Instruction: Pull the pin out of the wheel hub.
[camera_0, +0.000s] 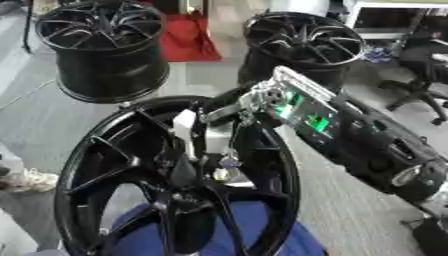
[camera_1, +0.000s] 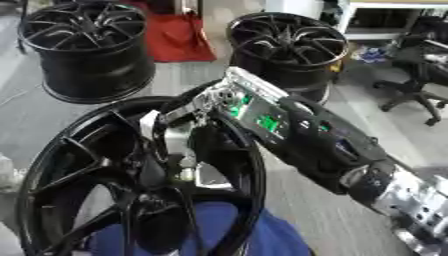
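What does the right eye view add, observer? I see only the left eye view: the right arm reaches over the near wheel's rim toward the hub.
Observer: Follow the arm back from the right hand. Past the black forearm, a silver joint block shows at lower right. Your view cuts it off.
Operator: Anything on the floor behind the arm?
Observer: The office chair shows with part of its base here. Your view also clips it at the right edge.

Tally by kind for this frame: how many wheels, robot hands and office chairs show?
Wheels: 3, near one, far left, far right
Robot hands: 1, right hand
Office chairs: 1
Total: 5
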